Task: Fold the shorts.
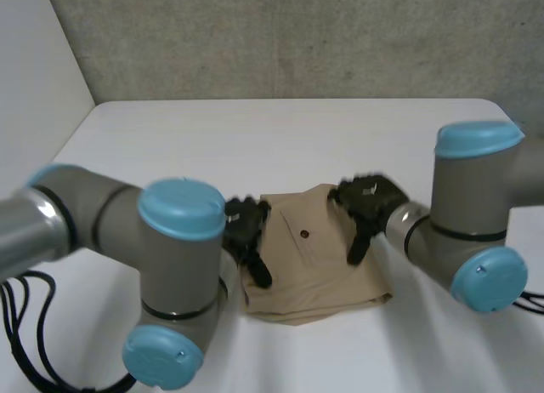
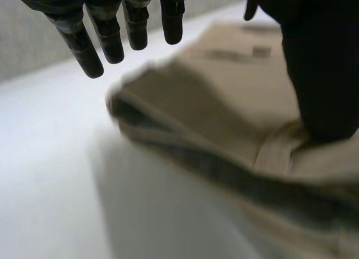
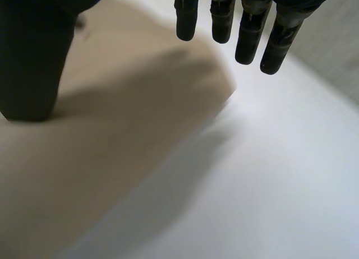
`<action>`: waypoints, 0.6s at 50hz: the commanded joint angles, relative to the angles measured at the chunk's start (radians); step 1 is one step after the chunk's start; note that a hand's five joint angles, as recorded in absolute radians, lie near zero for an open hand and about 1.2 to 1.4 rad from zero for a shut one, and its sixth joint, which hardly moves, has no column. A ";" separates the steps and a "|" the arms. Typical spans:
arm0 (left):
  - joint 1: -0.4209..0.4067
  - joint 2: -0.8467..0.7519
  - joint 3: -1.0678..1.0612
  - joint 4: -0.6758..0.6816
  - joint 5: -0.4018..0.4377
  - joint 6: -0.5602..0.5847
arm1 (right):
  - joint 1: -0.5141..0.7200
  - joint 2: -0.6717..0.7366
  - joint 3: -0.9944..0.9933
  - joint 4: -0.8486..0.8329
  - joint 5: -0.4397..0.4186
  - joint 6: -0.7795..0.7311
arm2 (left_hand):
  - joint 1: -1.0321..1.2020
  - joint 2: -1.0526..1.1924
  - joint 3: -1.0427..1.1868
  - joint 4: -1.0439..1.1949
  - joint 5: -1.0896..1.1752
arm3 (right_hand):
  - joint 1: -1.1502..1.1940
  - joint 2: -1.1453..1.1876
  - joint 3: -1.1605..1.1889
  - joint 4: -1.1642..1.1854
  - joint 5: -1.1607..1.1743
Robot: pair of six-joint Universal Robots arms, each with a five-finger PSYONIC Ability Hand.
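Shorts (image 1: pixel 319 265), tan and folded, on the white table (image 1: pixel 170 138) between both hands. Left hand (image 1: pixel 244 223) at one side edge, right hand (image 1: pixel 367 197) at the other: fingers straight and spread, thumbs above cloth, nothing gripped.

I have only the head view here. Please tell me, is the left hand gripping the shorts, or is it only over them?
Observer: Not gripping. In the left wrist view the left hand has straight fingers held off the shorts. Just its thumb tip is over the cloth.
Operator: And the right hand, is it the same?
Observer: Yes. The right wrist view shows the right hand with its thumb above the cloth and its straight fingers raised past the cloth's edge, above the table.
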 commanded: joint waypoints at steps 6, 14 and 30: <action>0.165 0.383 0.105 -0.016 0.062 0.029 | -0.025 -0.358 -0.004 -0.181 0.122 0.258 | 0.004 -0.004 -0.017 -0.009 -0.026 | 0.019 -0.023 -0.041 -0.059 -0.066; 0.340 0.472 0.137 -0.205 0.187 0.026 | -0.119 -0.455 -0.044 -0.104 0.226 0.154 | 0.004 -0.004 -0.017 -0.009 -0.025 | 0.019 -0.023 -0.041 -0.059 -0.066; 0.357 0.491 0.130 -0.253 0.208 0.027 | -0.111 -0.453 -0.064 -0.027 0.219 0.149 | -0.018 -0.026 -0.038 -0.030 -0.047 | 0.019 -0.023 -0.041 -0.059 -0.066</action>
